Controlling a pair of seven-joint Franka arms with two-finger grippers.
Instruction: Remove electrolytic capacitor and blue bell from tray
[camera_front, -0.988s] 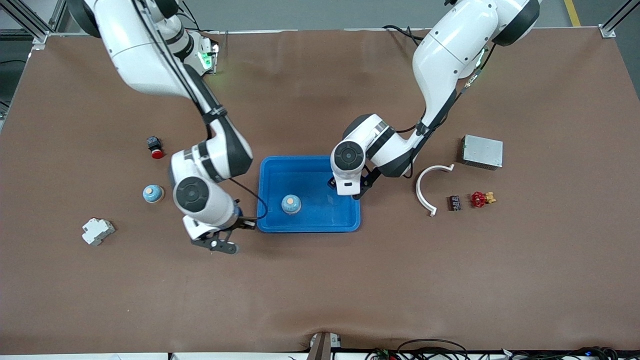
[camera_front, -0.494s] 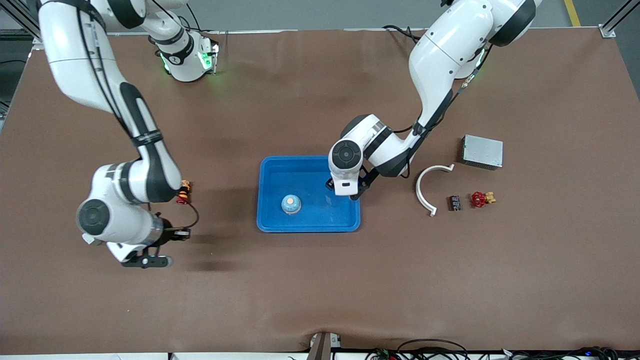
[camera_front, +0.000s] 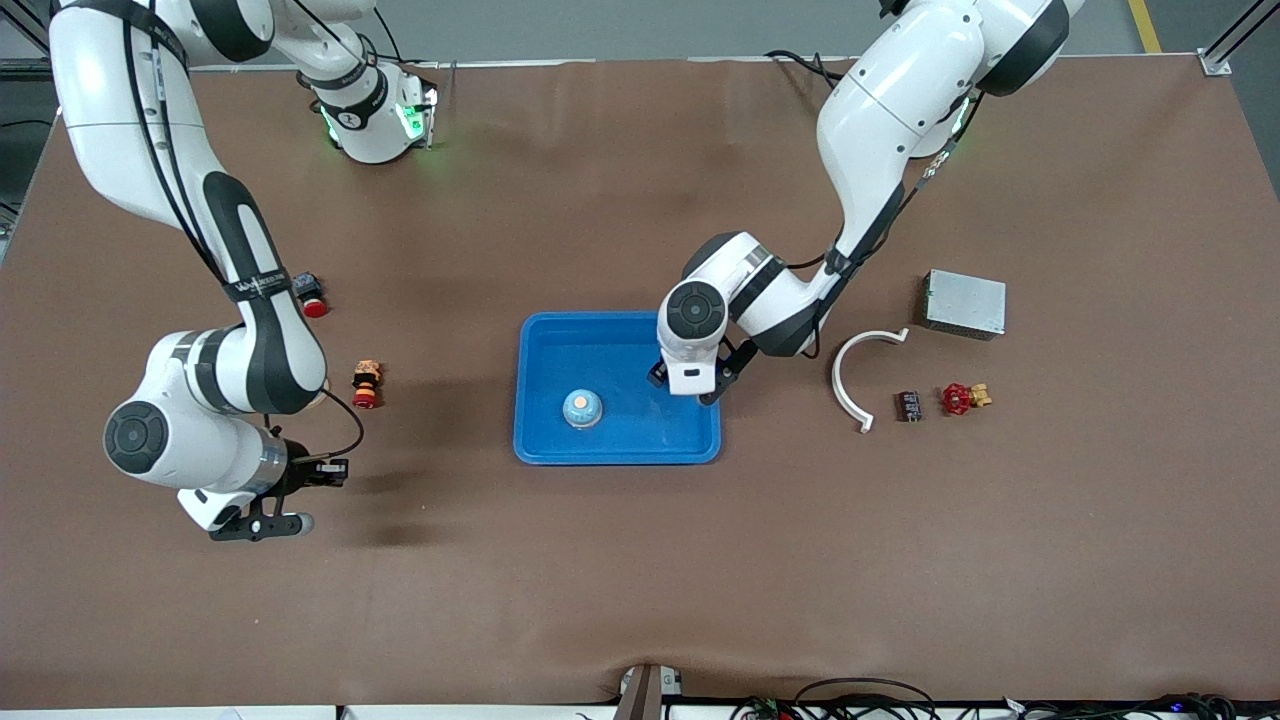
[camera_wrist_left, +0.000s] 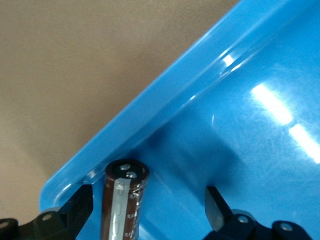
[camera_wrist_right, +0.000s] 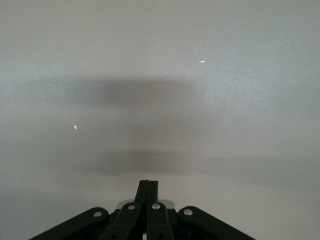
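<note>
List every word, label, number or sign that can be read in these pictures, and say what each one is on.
No text can be read with certainty.
Dark cylindrical capacitor in the blue plastic tray: pale print runs along its sleeve, too blurred to read.
Right arm's black forearm band: small white lettering, too small to read.
Grey metal box: no readable marking.
Small black component beside the red valve handle: no readable marking.

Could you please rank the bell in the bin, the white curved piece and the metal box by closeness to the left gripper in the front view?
1. bell, in the blue bin under the left gripper.
2. white curved piece, just outside the bin.
3. metal box, toward the left arm's end.
</note>
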